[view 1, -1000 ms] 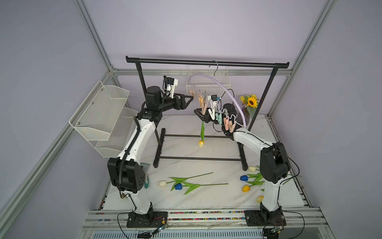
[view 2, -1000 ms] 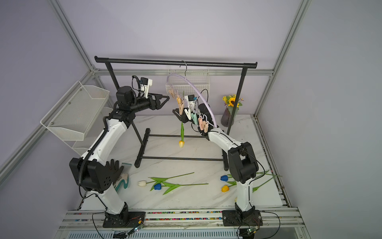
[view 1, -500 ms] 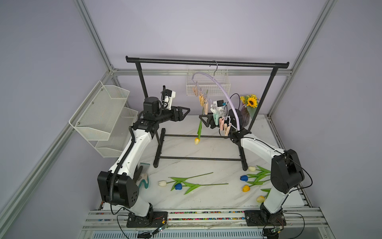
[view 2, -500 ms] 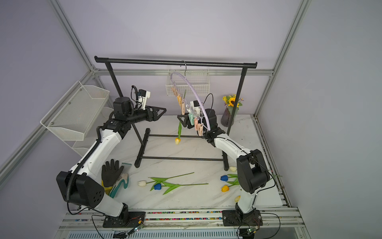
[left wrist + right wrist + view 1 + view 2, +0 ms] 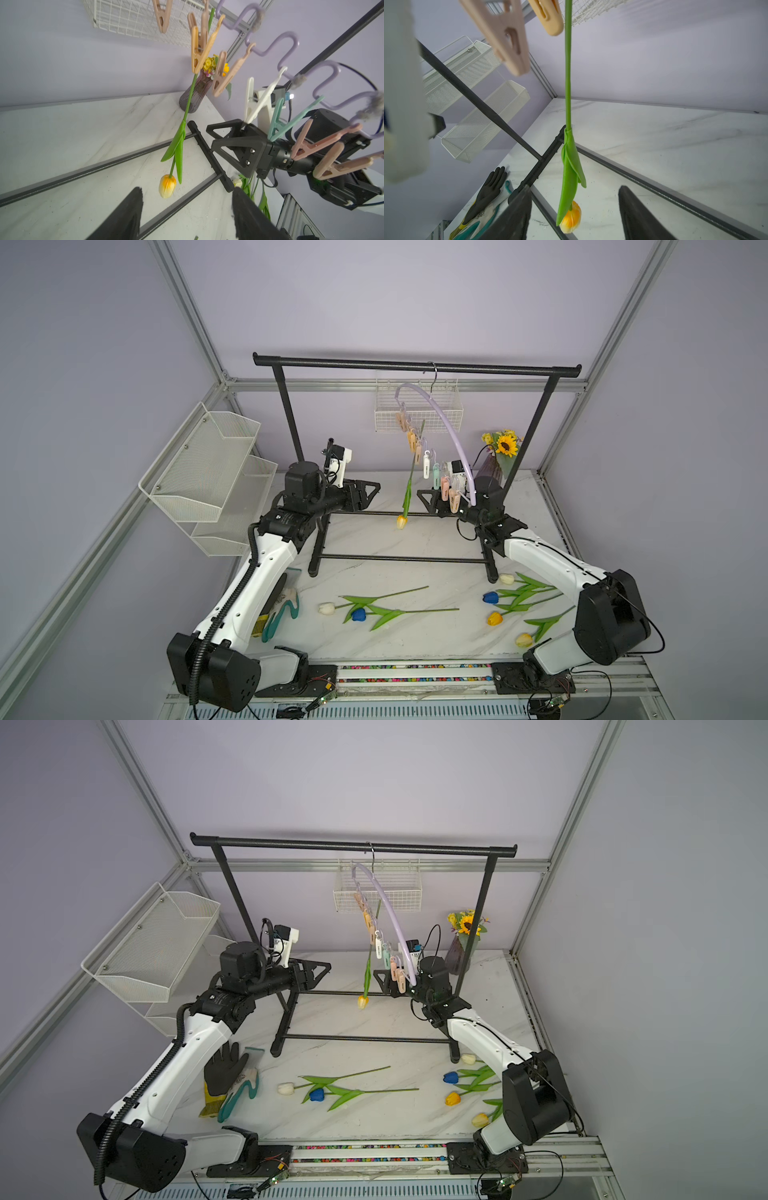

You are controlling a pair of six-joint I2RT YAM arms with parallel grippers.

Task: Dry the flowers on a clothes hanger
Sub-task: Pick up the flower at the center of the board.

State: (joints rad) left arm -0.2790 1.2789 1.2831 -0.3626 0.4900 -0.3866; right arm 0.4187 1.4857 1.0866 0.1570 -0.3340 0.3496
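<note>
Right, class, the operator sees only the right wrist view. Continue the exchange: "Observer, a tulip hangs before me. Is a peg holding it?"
Observer: Yes, a peach peg on the hanger grips the stem of the hanging tulip.
Operator: How many lie loose?
Observer: Six tulips lie on the table: two in the middle, four beside the right arm.
Operator: And the left gripper?
Observer: The left gripper is open and empty, clear of the hanging tulip.

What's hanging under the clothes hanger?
One yellow-orange tulip, head down, clipped by a peach clothespin on the clothes hanger. Other visible pins hold nothing. The stem inside the clip is covered.
</note>
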